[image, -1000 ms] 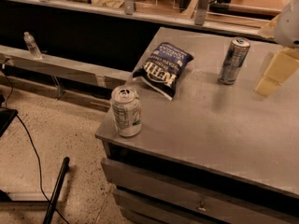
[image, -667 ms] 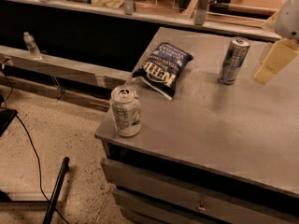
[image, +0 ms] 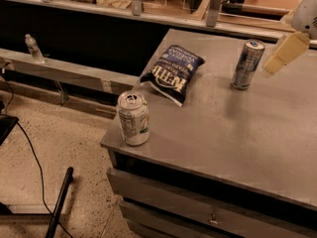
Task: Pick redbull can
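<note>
The redbull can [image: 246,64] stood untouched on the bench [image: 237,133]; the tool [image: 283,56] hung just right of it, seemingly apart, its jaws open; grasp and lift not yet done

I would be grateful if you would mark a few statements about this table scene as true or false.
1. The redbull can stands upright on the table. True.
2. The gripper is holding the redbull can. False: it hangs to the right of the can in the picture, apart from it.
3. The chip bag lies between the redbull can and the pale can. True.
4. The pale can lies on its side. False: it stands upright near the table's front corner.
</note>
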You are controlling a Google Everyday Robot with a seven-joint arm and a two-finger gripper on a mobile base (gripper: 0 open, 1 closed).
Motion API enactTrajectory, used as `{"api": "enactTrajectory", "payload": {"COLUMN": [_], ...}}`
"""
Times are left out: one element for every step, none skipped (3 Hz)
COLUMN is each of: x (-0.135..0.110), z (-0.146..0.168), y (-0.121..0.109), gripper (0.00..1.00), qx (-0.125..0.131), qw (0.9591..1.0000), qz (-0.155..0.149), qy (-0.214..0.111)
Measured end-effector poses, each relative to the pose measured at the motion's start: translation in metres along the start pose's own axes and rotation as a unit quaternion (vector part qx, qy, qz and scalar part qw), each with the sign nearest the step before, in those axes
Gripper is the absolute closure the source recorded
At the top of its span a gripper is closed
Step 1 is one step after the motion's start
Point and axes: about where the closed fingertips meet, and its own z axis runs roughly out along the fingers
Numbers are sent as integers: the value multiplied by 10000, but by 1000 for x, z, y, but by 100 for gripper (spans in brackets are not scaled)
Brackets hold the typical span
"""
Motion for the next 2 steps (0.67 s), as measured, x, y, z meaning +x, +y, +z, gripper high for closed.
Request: {"api": "enactTrajectory", "payload": {"x": [-4, -14], "z": [14, 31], "y": [-14, -17], "gripper": [0, 0], "qx": [-6, -125], "qw": [9978, 9935], "qz": [368, 556], "qy": [-544, -985]}}
